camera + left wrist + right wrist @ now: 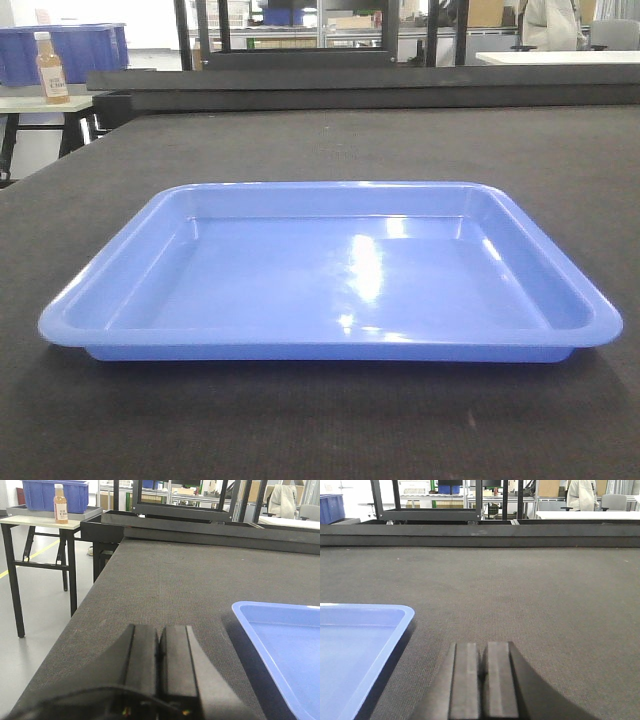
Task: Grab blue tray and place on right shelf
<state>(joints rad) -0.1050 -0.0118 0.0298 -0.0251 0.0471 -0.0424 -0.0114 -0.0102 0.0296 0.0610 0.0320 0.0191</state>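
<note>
The blue tray [330, 275] lies flat and empty on the dark tabletop [320, 140], filling the middle of the front view. In the left wrist view my left gripper [159, 630] is shut with nothing in it, low over the table to the left of the blue tray [285, 650]. From the right wrist camera my right gripper [483, 646] is likewise shut and empty, to the right of the blue tray [355, 645]. Neither gripper touches the tray. The right shelf is out of view.
A raised black ledge [360, 85] runs along the table's far side. Left of the table stands a small side table [40, 522] with a bottle [60, 502] and a darker blue bin [55, 494]. The table's left edge [75, 630] drops to the floor.
</note>
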